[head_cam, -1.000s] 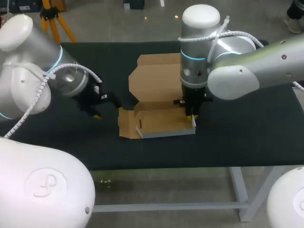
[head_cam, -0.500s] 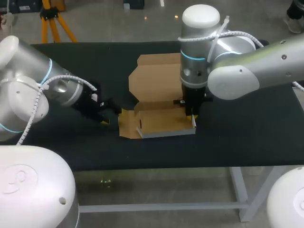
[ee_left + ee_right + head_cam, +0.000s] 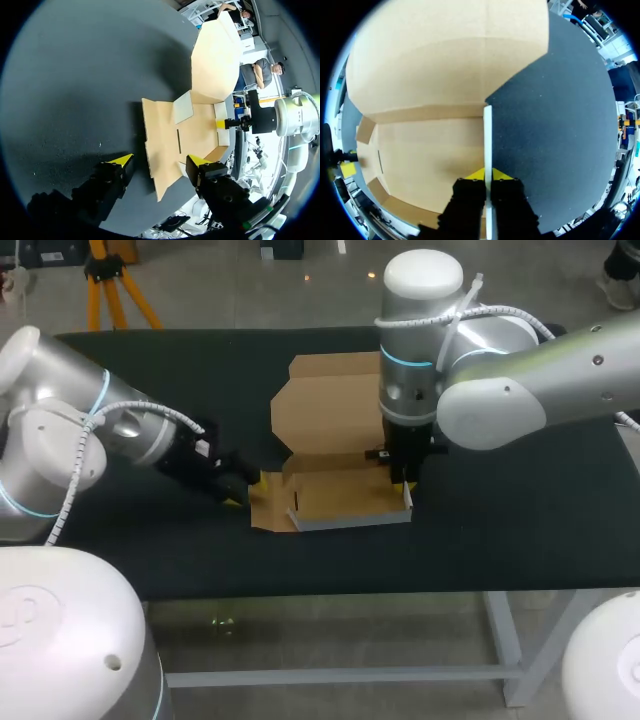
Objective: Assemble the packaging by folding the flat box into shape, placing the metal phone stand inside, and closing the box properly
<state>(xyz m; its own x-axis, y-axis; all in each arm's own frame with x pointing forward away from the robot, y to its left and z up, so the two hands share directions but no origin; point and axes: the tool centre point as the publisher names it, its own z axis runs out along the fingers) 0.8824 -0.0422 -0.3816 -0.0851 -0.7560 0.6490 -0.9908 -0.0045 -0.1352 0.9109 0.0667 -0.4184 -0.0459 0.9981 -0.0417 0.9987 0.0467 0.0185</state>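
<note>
Brown cardboard box [image 3: 335, 420] lies half-folded mid-way along the black table [image 3: 500, 540], its lid panel raised behind the open tray. The right gripper [image 3: 487, 174] pinches the tray's upright right wall between nearly closed fingers. The left gripper [image 3: 160, 160] gapes wide, with the box's left flap edge between its tips.
</note>
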